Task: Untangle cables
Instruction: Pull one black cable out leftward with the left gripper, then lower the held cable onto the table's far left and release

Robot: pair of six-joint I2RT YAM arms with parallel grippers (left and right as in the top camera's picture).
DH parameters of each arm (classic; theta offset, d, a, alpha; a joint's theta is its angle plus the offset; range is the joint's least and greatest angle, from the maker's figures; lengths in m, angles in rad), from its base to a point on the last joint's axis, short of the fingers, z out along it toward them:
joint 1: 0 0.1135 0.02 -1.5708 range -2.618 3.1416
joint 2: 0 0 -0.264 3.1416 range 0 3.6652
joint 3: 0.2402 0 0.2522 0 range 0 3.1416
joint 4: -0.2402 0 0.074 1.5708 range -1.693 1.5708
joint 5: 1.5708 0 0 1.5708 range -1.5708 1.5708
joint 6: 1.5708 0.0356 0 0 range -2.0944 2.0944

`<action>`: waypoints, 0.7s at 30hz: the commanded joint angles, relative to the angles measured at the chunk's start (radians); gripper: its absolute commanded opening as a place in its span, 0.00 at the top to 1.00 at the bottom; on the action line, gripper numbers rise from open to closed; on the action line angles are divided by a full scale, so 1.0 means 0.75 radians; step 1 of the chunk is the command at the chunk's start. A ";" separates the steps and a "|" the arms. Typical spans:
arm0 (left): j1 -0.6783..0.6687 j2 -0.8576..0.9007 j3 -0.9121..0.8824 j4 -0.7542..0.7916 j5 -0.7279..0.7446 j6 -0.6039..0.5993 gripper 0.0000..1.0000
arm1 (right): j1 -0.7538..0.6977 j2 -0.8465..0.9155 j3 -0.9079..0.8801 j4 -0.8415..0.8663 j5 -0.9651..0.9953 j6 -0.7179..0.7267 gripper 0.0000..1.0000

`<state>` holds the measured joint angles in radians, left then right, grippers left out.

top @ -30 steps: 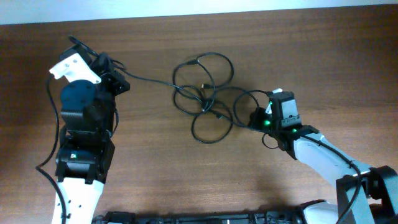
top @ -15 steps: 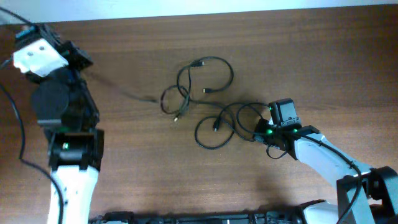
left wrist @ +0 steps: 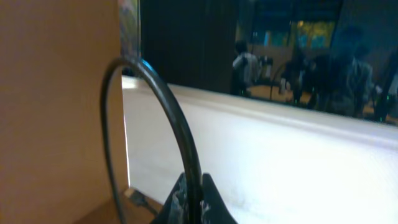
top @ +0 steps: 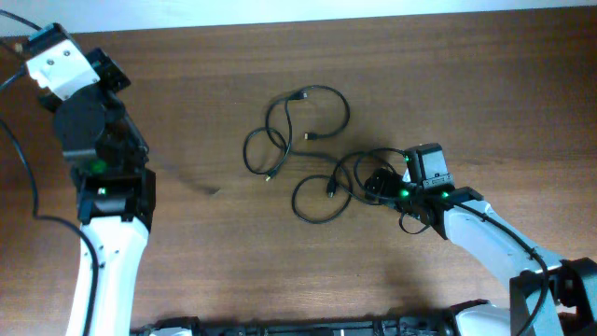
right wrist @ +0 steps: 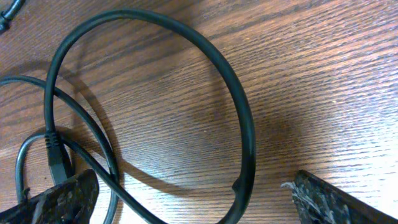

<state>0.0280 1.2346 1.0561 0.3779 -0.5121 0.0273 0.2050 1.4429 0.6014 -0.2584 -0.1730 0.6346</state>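
Note:
Two groups of thin black cables lie mid-table: a looped one at the back and another coil nearer the front. My right gripper stands open at that coil's right side. In the right wrist view its fingers straddle a cable loop that lies flat on the wood, untouched. My left gripper is at the far left back, raised. In the left wrist view it is shut on a cable that arches up from the fingertips. A faint blurred strand trails over the table.
The wooden table ends at a white wall along the back edge. The left arm's body stands over the left side. A dark bar runs along the front edge.
The left gripper swung up and to the far left back, pulling one cable out of the tangle, which split into two groups. The right gripper opened and let go of its cable loop.

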 commanded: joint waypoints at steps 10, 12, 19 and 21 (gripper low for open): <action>0.329 0.647 0.452 0.349 0.061 0.020 1.00 | -0.005 0.023 -0.030 -0.014 0.037 0.002 0.01; 0.331 0.760 0.518 0.255 0.131 0.014 1.00 | -0.005 0.023 -0.030 -0.014 0.037 0.002 0.01; 0.331 1.087 0.518 -0.337 0.225 -0.097 1.00 | -0.005 0.023 -0.030 -0.014 0.037 0.002 0.01; 0.331 1.100 0.518 -0.472 0.225 -0.123 1.00 | -0.005 0.023 -0.030 -0.014 0.038 0.002 0.01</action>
<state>0.2745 2.0697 1.4349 0.0792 -0.3515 -0.0257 0.2050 1.4425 0.6014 -0.2577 -0.1696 0.6315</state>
